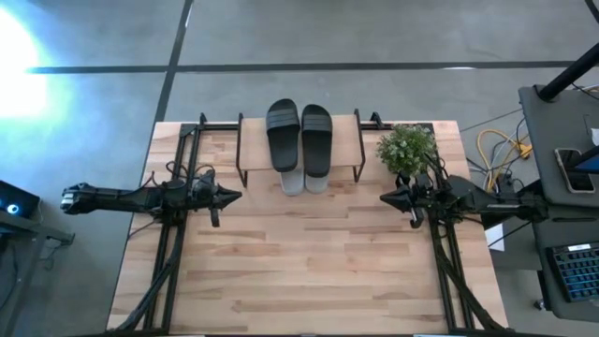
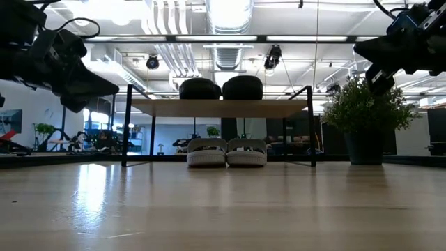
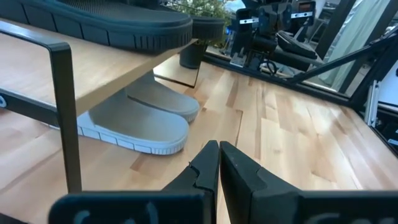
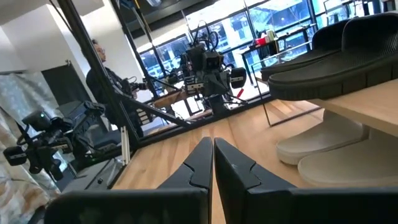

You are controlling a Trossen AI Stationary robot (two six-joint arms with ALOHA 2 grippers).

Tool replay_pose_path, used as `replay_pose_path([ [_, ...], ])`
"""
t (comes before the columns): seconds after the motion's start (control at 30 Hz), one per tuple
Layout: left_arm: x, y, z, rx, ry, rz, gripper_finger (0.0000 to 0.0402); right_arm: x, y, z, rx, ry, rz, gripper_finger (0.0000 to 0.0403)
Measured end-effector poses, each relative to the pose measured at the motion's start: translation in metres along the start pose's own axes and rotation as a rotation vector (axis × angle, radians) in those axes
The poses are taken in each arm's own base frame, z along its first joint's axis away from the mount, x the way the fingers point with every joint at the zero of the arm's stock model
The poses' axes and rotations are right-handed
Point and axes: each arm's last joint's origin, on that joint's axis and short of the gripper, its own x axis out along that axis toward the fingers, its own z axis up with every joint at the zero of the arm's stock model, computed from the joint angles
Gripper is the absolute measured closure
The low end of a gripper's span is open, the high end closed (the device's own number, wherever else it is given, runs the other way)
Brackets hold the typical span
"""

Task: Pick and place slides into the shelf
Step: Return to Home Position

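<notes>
Slides [image 1: 284, 131] on and under shelf [image 1: 346, 140], left gripper [image 1: 236, 196], right gripper [image 1: 384, 197] both pressed together

The bench [image 1: 299, 271] holds the shelf [image 1: 346, 140] at its far edge: black slides [image 1: 283, 131] on top, grey slides [image 2: 207, 152] beneath, a plant [image 1: 407, 148] beside.

The table [image 1: 309, 271] before the shelf [image 1: 344, 150] lay open between the left gripper [image 1: 234, 196] and right gripper [image 1: 386, 197], each with fingers pressed together. Under the shelf, grey slides [image 2: 207, 152] filled the middle, leaving gaps beside the legs. Black slides [image 1: 283, 131] took the board's centre. A plant [image 1: 406, 148] crowded the shelf's right end, near the right gripper.
</notes>
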Motion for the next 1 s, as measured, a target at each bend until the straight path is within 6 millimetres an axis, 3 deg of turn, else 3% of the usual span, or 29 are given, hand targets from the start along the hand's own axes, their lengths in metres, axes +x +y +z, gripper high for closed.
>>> replay_pose_path([
  [1.0, 0.0003, 0.0, -0.0002, 0.001, 0.003, 0.0, 0.0402, 0.0, 0.0, 0.0, 0.026, 0.0, 0.0, 0.0394],
])
